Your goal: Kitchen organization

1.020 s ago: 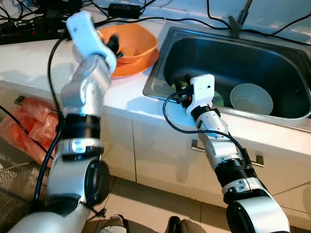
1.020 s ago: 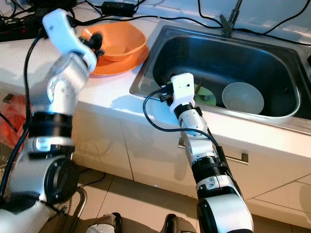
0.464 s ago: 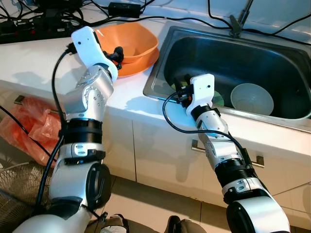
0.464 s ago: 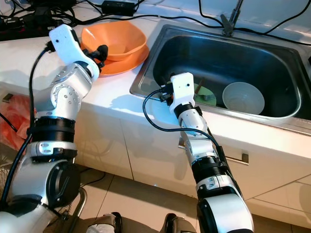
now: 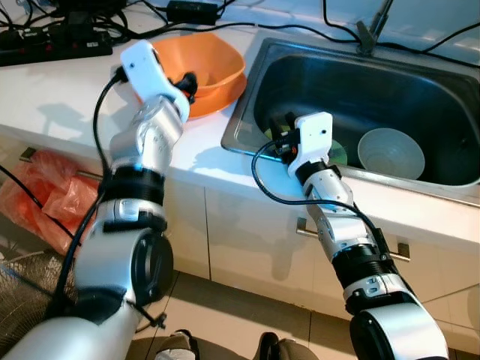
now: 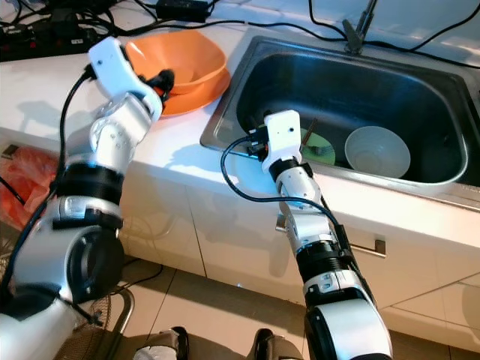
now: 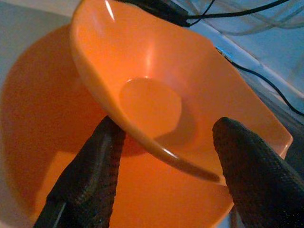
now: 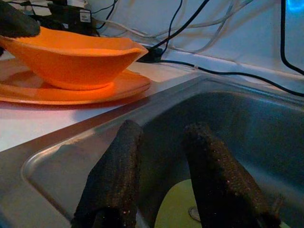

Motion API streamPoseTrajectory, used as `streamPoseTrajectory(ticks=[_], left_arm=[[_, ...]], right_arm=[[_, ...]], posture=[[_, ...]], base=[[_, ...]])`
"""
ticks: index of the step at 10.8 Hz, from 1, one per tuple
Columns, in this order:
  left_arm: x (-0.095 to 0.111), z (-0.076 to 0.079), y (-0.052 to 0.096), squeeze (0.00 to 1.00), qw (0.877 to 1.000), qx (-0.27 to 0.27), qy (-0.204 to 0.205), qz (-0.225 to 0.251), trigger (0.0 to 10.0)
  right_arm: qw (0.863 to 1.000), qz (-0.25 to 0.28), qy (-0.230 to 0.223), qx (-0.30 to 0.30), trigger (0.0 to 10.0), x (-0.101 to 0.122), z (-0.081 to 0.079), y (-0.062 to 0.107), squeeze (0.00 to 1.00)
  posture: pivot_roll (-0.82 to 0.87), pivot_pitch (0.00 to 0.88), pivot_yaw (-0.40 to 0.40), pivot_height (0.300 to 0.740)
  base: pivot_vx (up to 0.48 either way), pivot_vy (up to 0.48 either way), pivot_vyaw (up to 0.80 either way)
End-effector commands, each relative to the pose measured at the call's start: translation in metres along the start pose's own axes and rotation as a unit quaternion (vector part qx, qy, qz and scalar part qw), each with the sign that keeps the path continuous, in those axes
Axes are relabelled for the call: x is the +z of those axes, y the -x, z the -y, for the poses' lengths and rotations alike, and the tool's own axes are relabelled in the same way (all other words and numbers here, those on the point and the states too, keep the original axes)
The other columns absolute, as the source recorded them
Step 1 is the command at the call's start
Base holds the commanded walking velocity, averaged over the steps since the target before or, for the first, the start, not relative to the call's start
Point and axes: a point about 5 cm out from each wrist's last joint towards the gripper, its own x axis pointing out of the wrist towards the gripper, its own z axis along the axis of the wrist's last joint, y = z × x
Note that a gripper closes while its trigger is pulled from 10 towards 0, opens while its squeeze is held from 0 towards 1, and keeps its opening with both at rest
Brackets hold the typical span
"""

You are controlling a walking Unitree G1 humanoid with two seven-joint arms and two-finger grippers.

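An orange bowl (image 5: 214, 64) sits on an orange plate (image 5: 204, 109) on the white counter, left of the steel sink (image 5: 360, 75). My left gripper (image 5: 187, 81) is at the bowl's near rim. In the left wrist view it is open (image 7: 166, 126), one finger outside the bowl (image 7: 156, 95) and one over its inside. My right gripper (image 5: 281, 139) hangs just inside the sink's front left corner. Its fingers (image 8: 114, 180) stand apart with nothing between them, above a green plate (image 5: 336, 154). A pale bowl (image 5: 391, 152) stands upright in the sink beside that plate.
A power strip (image 5: 71, 45) and black cables (image 5: 225, 30) run along the back of the counter. The tap's base (image 5: 367, 34) stands behind the sink. At the left a red plastic bag (image 5: 45, 202) hangs from the cabinet handle, and on the floor is a wire fan guard (image 5: 22, 300).
My left arm has swung forward and down, bringing its gripper up to the orange bowl's rim. The right arm has stayed in place at the sink.
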Motion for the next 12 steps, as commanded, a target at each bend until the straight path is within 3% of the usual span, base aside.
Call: streamPoseTrajectory(ticks=[1, 6, 7, 8, 9, 11, 12], left_arm=[[0.003, 0.003, -0.002, 0.00, 1.000, -0.004, 0.004, 0.002, 10.0], [-0.014, -0.009, -0.010, 0.00, 0.999, 0.024, 0.038, -0.028, 10.0], [-0.018, -0.011, -0.010, 0.00, 0.998, 0.027, 0.049, -0.035, 9.3], [-0.023, -0.013, -0.010, 0.00, 0.997, 0.029, 0.059, -0.044, 7.1], [-0.030, -0.015, -0.010, 0.00, 0.995, 0.033, 0.073, -0.055, 3.0], [-0.032, -0.015, -0.010, 0.00, 0.995, 0.035, 0.074, -0.056, 0.0], [-0.032, -0.015, -0.011, 0.00, 0.995, 0.034, 0.075, -0.055, 0.0]], right_arm=[[0.999, -0.042, -0.005, -0.003, 10.0, -0.018, 0.002, 0.008, 0.00], [0.999, -0.045, -0.003, -0.003, 10.0, -0.018, 0.003, 0.008, 0.00], [0.999, -0.045, -0.003, -0.003, 10.0, -0.018, 0.003, 0.008, 0.00], [0.999, -0.045, -0.002, -0.003, 10.0, -0.018, 0.004, 0.008, 0.00], [0.999, -0.045, -0.002, -0.003, 10.0, -0.017, 0.004, 0.008, 0.00], [0.999, -0.045, -0.001, -0.003, 10.0, -0.017, 0.005, 0.008, 0.00], [0.999, -0.046, -0.001, -0.003, 10.0, -0.017, 0.005, 0.009, 0.00]], posture=[[0.08, 0.149, -0.030, 0.740], [0.07, 0.145, -0.030, 0.740], [0.07, 0.144, -0.031, 0.740], [0.07, 0.145, -0.032, 0.740], [0.07, 0.146, -0.033, 0.740], [0.07, 0.146, -0.035, 0.740], [0.07, 0.145, -0.035, 0.740]], base=[[0.000, 0.000, 0.00], [0.000, 0.000, 0.00], [0.000, 0.000, 0.00], [0.000, 0.000, 0.00], [0.000, 0.000, 0.00], [0.000, 0.000, 0.00], [0.000, 0.000, 0.00]])
